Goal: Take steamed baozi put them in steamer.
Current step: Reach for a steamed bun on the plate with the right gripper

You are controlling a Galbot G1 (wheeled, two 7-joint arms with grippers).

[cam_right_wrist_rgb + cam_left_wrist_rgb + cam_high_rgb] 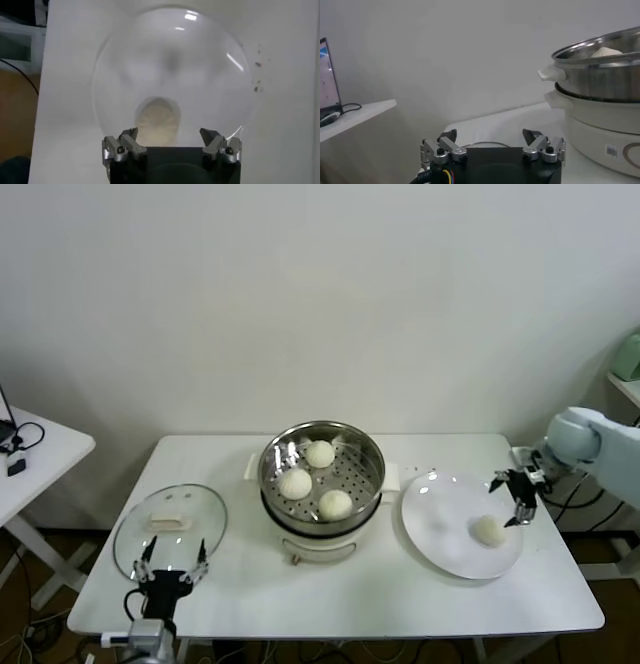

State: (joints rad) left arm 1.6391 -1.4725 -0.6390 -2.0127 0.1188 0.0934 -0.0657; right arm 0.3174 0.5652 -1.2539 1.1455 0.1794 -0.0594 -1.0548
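Lid (170,529) beside steamer (322,474), apart

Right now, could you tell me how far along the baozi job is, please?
Done: three baozi already sit in the steamer. In hand: the right claw hangs open above the plate, near the fourth baozi, not gripping it. Left: grasp that baozi and carry it to the steamer. The left claw idles open by the lid.
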